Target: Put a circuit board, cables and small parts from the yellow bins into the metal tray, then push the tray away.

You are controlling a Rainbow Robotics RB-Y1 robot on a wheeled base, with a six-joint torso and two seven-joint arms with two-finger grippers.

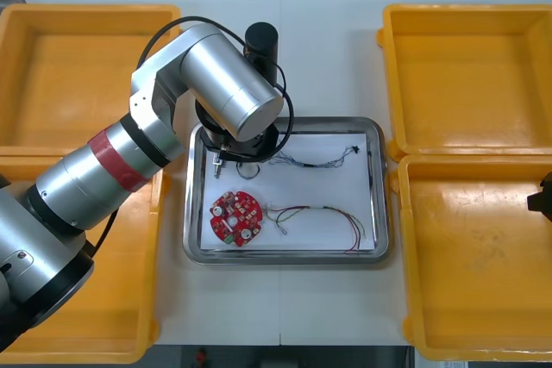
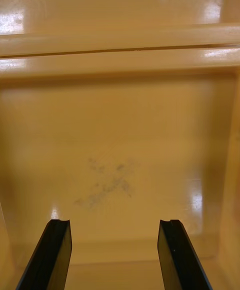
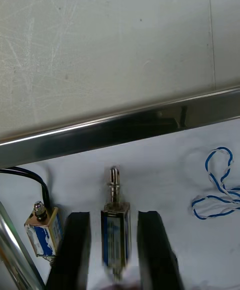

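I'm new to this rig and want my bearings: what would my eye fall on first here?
The big silver left arm reaches over the metal tray at its far left corner, with the left gripper at a small metal part beside another small metal part. Next comes the round red circuit board on the tray's white inside, with cables near it. The right gripper hangs open over a yellow bin at the right.

My left arm (image 1: 129, 152) reaches in from the near left, wrist bent steeply down, its gripper (image 3: 114, 216) opening around a small metal part (image 3: 115, 235). The right gripper (image 2: 116, 230) sits off at the right edge, fingers wide apart.
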